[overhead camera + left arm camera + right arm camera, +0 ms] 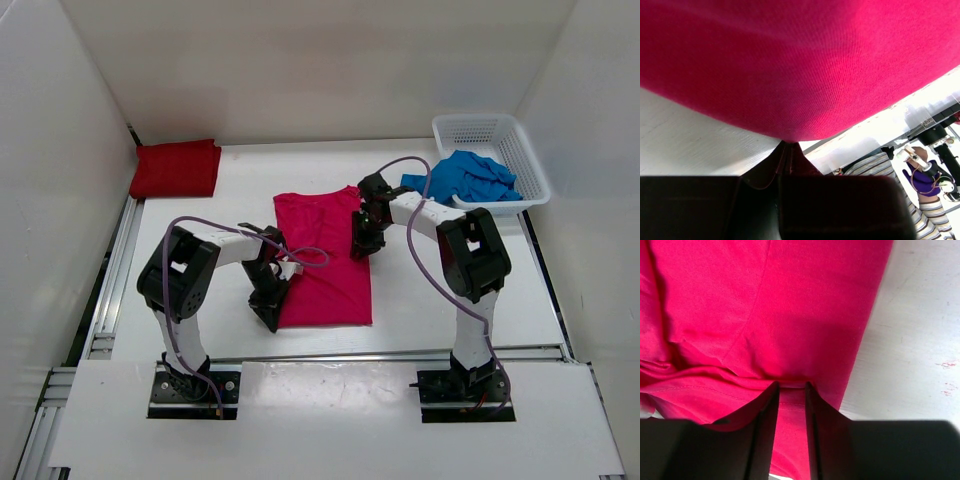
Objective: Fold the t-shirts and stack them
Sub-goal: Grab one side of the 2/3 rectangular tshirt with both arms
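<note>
A bright pink t-shirt (325,258) lies flat mid-table, partly folded into a long strip. My left gripper (270,310) is at its near left corner, and in the left wrist view the left gripper (788,145) is shut on the edge of the pink cloth (805,65). My right gripper (361,244) sits on the shirt's right edge; in the right wrist view the right gripper (791,386) has its jaws a narrow gap apart, with pink fabric (790,305) showing between them. A folded dark red t-shirt (176,168) rests at the back left. A crumpled blue t-shirt (468,178) spills from the basket.
The white mesh basket (482,121) stands at the back right corner. White walls close in the table on three sides. Metal rails (108,300) run along the left and near edges. A person's striped sleeve (890,167) shows beyond the table in the left wrist view.
</note>
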Controlling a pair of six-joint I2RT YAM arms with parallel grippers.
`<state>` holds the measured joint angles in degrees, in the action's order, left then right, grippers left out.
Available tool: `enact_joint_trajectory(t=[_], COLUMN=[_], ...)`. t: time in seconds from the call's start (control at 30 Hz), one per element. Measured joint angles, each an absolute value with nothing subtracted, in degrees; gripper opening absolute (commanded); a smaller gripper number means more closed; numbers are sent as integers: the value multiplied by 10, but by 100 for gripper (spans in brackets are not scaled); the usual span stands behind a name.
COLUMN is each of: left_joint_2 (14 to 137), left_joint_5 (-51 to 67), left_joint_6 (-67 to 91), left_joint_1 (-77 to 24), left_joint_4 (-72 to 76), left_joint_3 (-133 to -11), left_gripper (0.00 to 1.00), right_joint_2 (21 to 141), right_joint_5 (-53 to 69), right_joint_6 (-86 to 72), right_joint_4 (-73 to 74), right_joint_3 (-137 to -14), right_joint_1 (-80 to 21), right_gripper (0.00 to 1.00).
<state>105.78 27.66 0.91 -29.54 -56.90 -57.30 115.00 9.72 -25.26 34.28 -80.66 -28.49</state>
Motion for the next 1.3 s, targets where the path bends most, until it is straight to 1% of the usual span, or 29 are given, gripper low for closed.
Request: enact_joint_trajectory(t=[0.1,0.2,0.3,0.97,1.3], left_joint_2=[1058,1058,1058,1057,1051], left_joint_5=[276,276,276,269,234], left_joint_6=[9,9,9,9,9], left_joint_1=[-295,-295,-295,-295,-296], left_joint_4=[-569,-569,-569,-570,-574], left_joint_3=[-574,-574,-574,-575,-585], left_gripper=[11,11,11,11,11], right_joint_2=[1149,1149,1149,1114,1022], right_joint_5=[99,100,102,50,28], right_joint_6=[-253,-253,-254,-255,-266], right_joint_4=[336,331,329,334,364], right_joint_3=[-804,-804,-803,-773,-773], right_joint_1=[-285,-285,-285,-285,-285], right_gripper=[38,38,47,46,47])
